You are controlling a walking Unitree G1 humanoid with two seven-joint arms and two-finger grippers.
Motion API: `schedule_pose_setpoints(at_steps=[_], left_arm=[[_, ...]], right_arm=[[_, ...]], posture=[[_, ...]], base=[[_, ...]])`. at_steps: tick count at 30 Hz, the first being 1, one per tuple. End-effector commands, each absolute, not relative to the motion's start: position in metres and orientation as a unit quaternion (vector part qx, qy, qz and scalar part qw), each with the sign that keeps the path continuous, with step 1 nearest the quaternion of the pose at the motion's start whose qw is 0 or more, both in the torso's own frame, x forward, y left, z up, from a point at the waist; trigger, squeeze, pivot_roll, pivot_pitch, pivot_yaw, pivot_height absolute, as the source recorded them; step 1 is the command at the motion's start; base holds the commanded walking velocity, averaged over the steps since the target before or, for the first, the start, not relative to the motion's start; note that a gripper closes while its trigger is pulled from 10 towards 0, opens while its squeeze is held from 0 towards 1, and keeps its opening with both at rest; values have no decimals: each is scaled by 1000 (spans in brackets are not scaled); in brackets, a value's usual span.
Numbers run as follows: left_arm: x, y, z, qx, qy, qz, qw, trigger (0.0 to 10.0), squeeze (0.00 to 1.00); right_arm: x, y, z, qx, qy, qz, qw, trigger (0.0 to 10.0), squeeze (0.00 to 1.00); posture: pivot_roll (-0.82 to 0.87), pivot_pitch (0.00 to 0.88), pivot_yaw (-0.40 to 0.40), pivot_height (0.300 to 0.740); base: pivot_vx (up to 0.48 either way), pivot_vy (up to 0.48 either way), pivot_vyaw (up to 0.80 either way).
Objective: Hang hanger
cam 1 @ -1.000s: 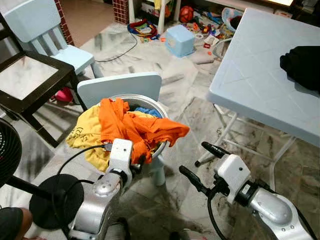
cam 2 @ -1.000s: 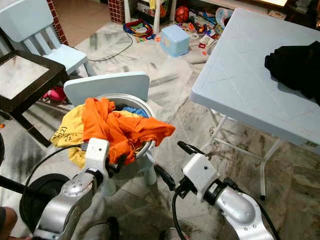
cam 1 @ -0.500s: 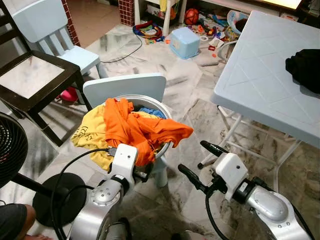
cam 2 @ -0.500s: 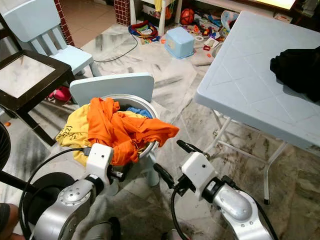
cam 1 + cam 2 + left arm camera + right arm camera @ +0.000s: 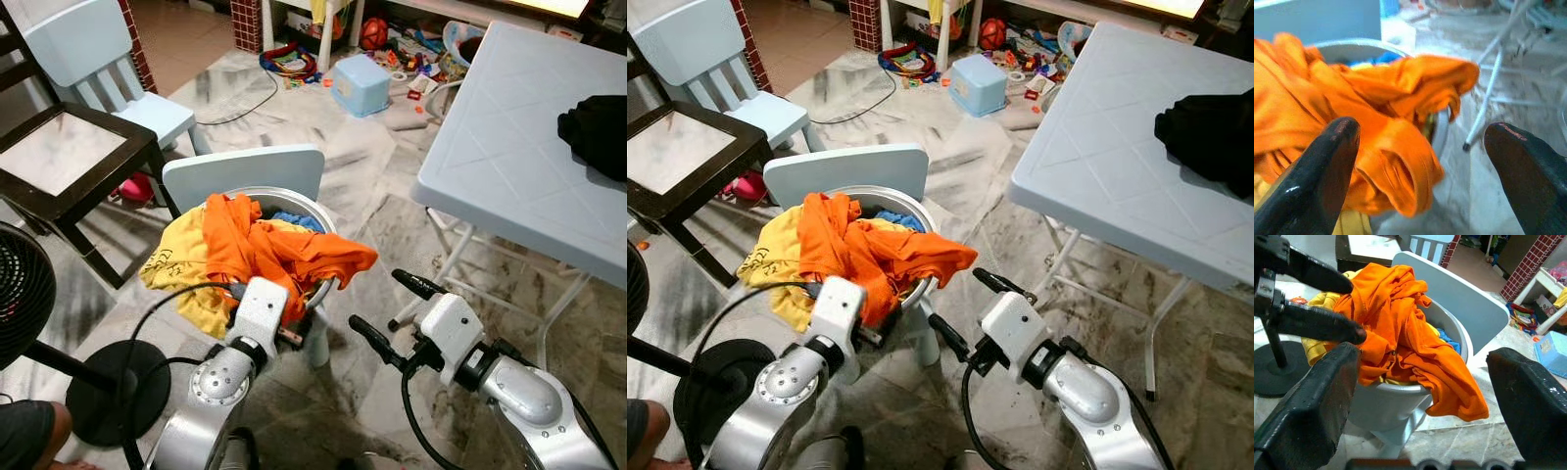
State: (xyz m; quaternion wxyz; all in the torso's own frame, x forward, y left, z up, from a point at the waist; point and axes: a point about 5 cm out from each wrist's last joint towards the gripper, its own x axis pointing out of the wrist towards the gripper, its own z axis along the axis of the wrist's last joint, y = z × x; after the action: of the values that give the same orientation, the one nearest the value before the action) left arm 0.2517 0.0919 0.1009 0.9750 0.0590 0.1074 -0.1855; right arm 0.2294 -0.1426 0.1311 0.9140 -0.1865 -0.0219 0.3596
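An orange garment (image 5: 265, 250) and a yellow one (image 5: 176, 269) are heaped in a grey basin (image 5: 284, 194). The basin stands on a small pale blue chair (image 5: 245, 166). My left gripper (image 5: 1422, 129) is open at the basin's near side. Its fingers (image 5: 1317, 323) straddle a hanging fold of the orange garment (image 5: 1400, 166). My right gripper (image 5: 377, 299) is open over the floor, to the right of the basin and apart from it. It holds nothing. I see no hanger.
A pale blue folding table (image 5: 509, 166) with a black garment (image 5: 596, 132) stands at the right. A dark chair (image 5: 59, 147) and a blue child's chair (image 5: 108, 69) are at the left. A fan base (image 5: 108, 392) lies near left. Toys and a blue box (image 5: 358, 83) lie far back.
The camera shifted slightly. My left gripper has moved right and closer along the basin's front, onto the orange fold. The right arm has barely moved.
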Motion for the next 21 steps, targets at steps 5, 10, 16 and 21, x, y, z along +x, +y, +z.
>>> schedule_pose_setpoints(at_steps=[5, 10, 16, 21], left_arm=[[253, 108, 102, 38, 100, -135, 985, 10000, 0], [246, 109, 77, 14, 193, -138, 971, 10000, 0], [254, 101, 69, -54, 248, -126, 959, 10000, 0], [262, 91, 57, -82, 276, -123, 950, 10000, 0]], right_arm=[[235, -142, 130, -190, -25, 364, 911, 10000, 0], [240, -141, 129, -192, -28, 366, 910, 10000, 0], [242, -142, 131, -197, -33, 365, 910, 10000, 0], [241, -144, 131, -202, -33, 365, 908, 10000, 0]], posture=[[-76, 150, -56, 740], [-70, 147, -52, 740], [-84, 137, -48, 740], [-100, 135, -49, 740]], base=[[0, 0, 0], [0, 0, 0], [0, 0, 0], [0, 0, 0]])
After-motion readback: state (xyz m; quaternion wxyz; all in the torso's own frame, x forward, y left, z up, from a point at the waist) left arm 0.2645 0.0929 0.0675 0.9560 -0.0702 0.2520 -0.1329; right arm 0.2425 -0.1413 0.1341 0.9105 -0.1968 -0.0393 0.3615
